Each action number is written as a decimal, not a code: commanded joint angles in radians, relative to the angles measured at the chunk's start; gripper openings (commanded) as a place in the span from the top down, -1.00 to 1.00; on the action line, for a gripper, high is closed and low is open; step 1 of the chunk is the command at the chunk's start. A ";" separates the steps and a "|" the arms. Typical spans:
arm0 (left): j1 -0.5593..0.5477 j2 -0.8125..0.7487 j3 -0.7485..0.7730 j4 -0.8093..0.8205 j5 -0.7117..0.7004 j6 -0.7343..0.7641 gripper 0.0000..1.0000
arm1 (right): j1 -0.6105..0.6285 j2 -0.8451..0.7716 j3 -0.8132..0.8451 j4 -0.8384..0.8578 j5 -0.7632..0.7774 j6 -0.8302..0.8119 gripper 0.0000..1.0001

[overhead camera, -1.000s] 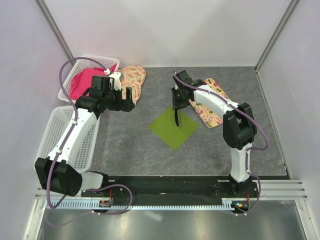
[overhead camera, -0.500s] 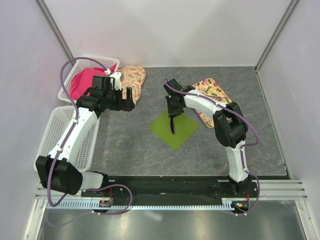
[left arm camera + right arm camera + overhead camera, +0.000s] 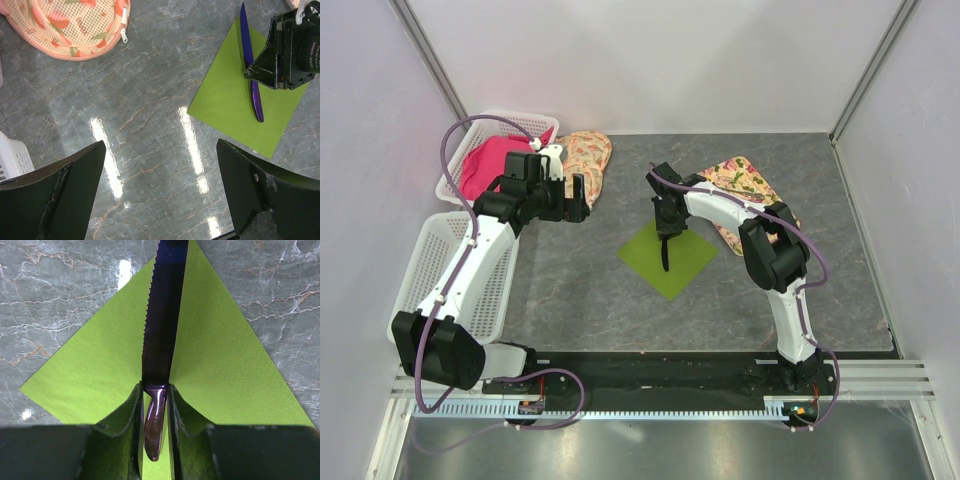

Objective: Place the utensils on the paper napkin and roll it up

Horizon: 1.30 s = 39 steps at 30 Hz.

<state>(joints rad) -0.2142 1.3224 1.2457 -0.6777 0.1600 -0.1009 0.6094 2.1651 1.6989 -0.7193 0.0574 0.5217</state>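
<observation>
**A:** ok so what's different from a second ago?

**B:** Start closest in: the lime-green square paper napkin [image 3: 225, 370] is flat on the grey marbled tabletop [image 3: 140, 95] and hasn't budged. The slim dark-blue serrated knife [image 3: 162, 330] is what moved. It was hanging over the napkin's far corner, now it runs along the middle, tip poking just past that corner.

**A:** let go yet?

**B:** Nope. The right gripper [image 3: 156, 390] has swung in and dropped low, its fingers pinched narrow on the handle. Can't tell if the blade is touching the paper or just above it.

**A:** and the other arm?

**B:** The left gripper [image 3: 160, 190] hasn't moved, spread wide, holding nothing, hovering further back near the floral-patterned fabric piece with a zip [image 3: 75, 25].

**A:** so progress?

**B:** I'd say the first utensil is about placed and only needs releasing. I can't spot the gold-ended one, and the rolling isn't started.
</observation>
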 commanded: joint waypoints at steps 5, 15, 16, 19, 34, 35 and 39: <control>0.006 -0.002 -0.006 0.030 0.007 -0.028 -1.00 | 0.000 0.032 0.044 -0.003 0.010 0.024 1.00; 0.007 0.001 -0.008 0.030 0.010 -0.026 -1.00 | -0.003 0.048 0.042 -0.008 0.013 0.038 0.85; 0.007 0.001 -0.011 0.030 0.009 -0.026 -1.00 | -0.003 0.047 0.042 -0.006 0.016 0.040 0.85; 0.009 0.001 -0.009 0.030 0.010 -0.026 -1.00 | -0.003 0.047 0.041 -0.008 0.019 0.040 0.47; 0.009 -0.003 0.030 0.009 0.021 -0.019 -1.00 | -0.007 -0.039 0.145 -0.020 0.022 -0.041 0.07; 0.009 -0.005 0.032 0.007 0.024 -0.019 -1.00 | -0.010 -0.060 0.156 -0.020 0.019 -0.057 0.05; 0.009 -0.009 0.052 -0.005 0.045 -0.002 -1.00 | -0.072 -0.113 0.200 -0.005 -0.094 -0.230 -0.16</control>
<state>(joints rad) -0.2108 1.3224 1.2415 -0.6819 0.1688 -0.1009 0.5972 2.1677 1.8183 -0.7406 0.0509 0.4576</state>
